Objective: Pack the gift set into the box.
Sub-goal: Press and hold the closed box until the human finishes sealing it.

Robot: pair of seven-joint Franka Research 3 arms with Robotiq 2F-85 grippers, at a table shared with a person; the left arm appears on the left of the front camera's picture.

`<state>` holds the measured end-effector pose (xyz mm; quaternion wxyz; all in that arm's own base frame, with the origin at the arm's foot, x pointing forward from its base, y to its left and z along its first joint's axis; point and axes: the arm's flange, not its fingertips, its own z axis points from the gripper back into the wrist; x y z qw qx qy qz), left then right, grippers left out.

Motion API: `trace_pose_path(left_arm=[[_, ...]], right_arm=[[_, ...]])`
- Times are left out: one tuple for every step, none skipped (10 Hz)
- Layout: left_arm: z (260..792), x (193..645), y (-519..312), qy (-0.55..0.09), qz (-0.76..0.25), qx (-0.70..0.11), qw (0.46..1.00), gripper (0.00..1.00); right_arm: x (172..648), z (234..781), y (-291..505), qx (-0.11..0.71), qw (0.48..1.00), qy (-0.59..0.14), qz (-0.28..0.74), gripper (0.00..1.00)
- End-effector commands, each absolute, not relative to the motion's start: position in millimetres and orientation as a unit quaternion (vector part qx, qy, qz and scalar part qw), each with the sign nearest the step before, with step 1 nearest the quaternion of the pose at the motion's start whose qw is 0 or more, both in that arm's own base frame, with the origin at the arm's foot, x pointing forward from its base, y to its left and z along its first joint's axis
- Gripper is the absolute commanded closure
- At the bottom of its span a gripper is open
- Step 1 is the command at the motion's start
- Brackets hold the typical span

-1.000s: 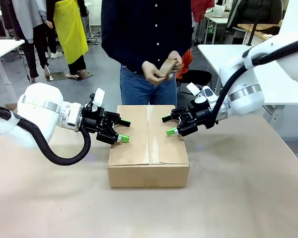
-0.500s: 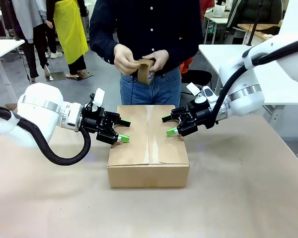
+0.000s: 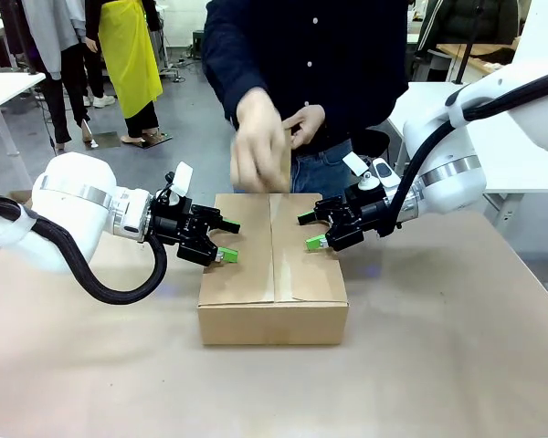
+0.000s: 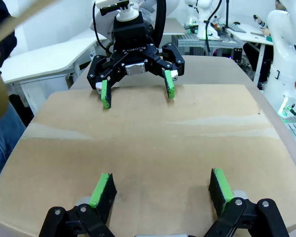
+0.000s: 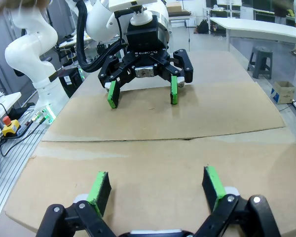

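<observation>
Reading ROBOTIQ, the right tool [image 4: 135, 91] faces the closed box [image 3: 273, 274].

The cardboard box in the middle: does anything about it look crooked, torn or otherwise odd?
Only pale, scuffed strips along the top seam stand out. The box sits square on the table, flaps shut and flat, with no tear or dent visible. The left pincer and right pincer are open over its two ends, holding nothing.

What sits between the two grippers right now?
The closed top of the box, its flaps shut with the seam running between the left gripper and right gripper. Nothing lies on that stretch; the front view and both wrist views show it.
</observation>
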<state>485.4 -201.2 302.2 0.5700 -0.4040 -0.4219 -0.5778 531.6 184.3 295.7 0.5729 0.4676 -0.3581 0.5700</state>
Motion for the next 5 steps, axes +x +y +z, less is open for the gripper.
trace_pose_path(left_arm=[[300.8, 483.3, -200.4, -0.420, -0.578, -0.402, 0.572, 0.00], [300.8, 483.3, -200.4, -0.420, -0.578, -0.402, 0.572, 0.00], [300.8, 483.3, -200.4, -0.420, -0.578, -0.402, 0.572, 0.00], [300.8, 483.3, -200.4, -0.420, -0.578, -0.402, 0.572, 0.00], [300.8, 483.3, -200.4, -0.420, -0.578, -0.402, 0.572, 0.00]], right_arm=[[529.6, 291.7, 184.3, 0.466, 0.581, -0.360, 0.562, 0.00], [529.6, 291.7, 184.3, 0.466, 0.581, -0.360, 0.562, 0.00], [529.6, 291.7, 184.3, 0.466, 0.581, -0.360, 0.562, 0.00], [529.6, 291.7, 184.3, 0.466, 0.581, -0.360, 0.562, 0.00], [529.6, 291.7, 184.3, 0.466, 0.581, -0.360, 0.562, 0.00]])
